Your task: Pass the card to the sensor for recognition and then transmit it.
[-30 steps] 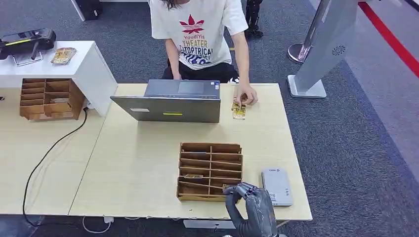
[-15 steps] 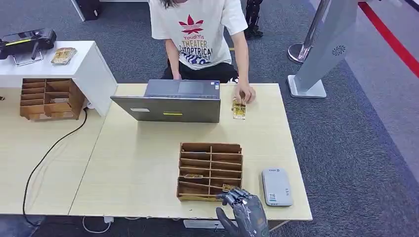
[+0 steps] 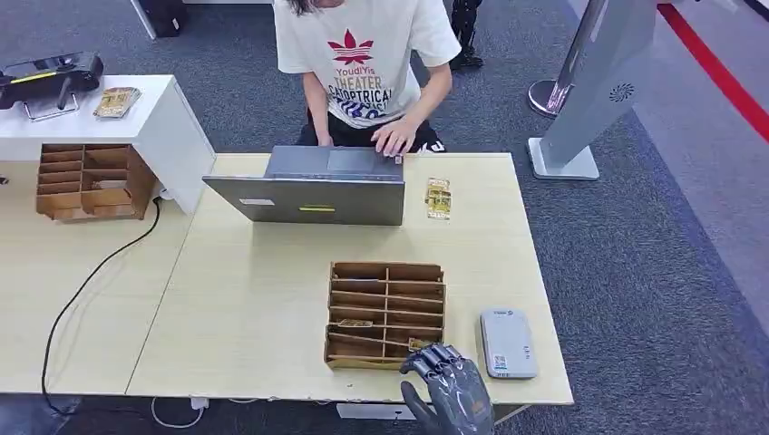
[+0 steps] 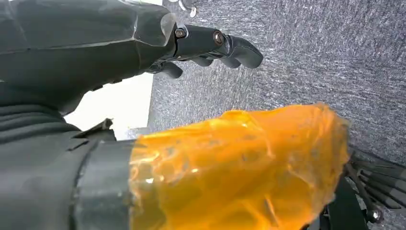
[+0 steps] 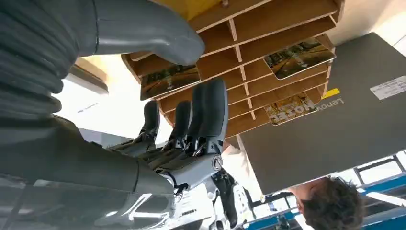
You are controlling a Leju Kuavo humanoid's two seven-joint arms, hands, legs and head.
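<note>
A card (image 3: 419, 343) pokes out of a front slot at the near right of the wooden rack (image 3: 385, 270). My right hand (image 3: 451, 391) hovers at the table's front edge just below it, fingers pointing at the rack. In the right wrist view this card (image 5: 170, 79) lies between the thumb (image 5: 143, 28) and the spread fingers (image 5: 208, 110) of my right hand (image 5: 158, 143), which do not close on it. The grey sensor (image 3: 508, 343) lies flat to the right of the rack. My left hand (image 4: 158, 43) hangs over grey carpet, holding nothing.
A person sits behind the table with a hand on the laptop (image 3: 308, 199). A small stack of cards (image 3: 438, 198) lies right of the laptop. More cards (image 5: 298, 57) sit in other rack slots. A second rack (image 3: 91, 181) stands on the left table.
My right hand moved down at the rack's near corner. The person's hand left the card stack and now rests on the laptop.
</note>
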